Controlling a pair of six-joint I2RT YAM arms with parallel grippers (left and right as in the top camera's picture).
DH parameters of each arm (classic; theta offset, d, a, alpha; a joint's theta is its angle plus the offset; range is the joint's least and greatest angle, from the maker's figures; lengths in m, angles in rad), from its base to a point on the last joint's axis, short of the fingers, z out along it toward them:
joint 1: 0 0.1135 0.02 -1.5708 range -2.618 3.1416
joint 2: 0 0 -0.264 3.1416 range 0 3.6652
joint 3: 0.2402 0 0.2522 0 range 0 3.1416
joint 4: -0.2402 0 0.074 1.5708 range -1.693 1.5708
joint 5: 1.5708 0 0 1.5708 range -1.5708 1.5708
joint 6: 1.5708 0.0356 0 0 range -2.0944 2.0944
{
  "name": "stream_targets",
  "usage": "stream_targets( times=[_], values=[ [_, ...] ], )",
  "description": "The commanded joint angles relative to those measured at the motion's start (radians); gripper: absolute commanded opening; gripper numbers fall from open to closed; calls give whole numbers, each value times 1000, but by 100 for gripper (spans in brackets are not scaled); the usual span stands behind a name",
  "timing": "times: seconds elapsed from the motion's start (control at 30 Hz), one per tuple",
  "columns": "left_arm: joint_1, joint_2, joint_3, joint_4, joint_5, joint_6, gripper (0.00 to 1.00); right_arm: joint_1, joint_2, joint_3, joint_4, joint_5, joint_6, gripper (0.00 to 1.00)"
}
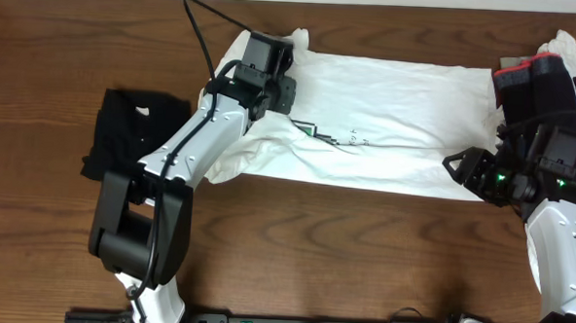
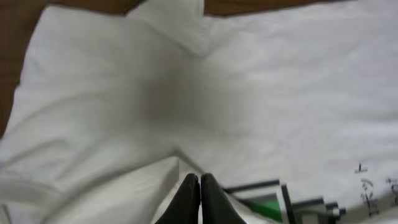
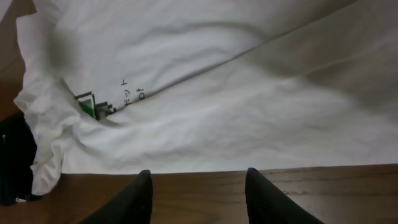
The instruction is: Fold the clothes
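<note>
Your left gripper [image 2: 199,182] moves pinched together above the white T-shirt [image 1: 397,108], perhaps nipping a fold to carry over; blur hides that. Shirt spans upper centre; right gripper [image 3: 199,174] hovers splayed at its lower hem; black garment [image 1: 123,140] lies left.

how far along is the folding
Early on. Done: the white T-shirt is spread out, one long flap folded over part of its print. In hand: left claw shut at that flap, right claw open by its edge. Left: further folds, and the bunched black garment.
</note>
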Motion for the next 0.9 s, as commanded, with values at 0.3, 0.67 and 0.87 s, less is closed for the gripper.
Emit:
stream_targets(
  times=[0.3,0.67,0.87],
  values=[
    [3,61,6,-96,-8,-6,28,7,-8,12,-1,0,20,47],
    [1,144,6,-11,-8,-6,47,8,-8,12,-5,18,21,50],
    [4,175,6,11,-10,-5,47,8,-8,12,-6,18,21,50]
  ],
)
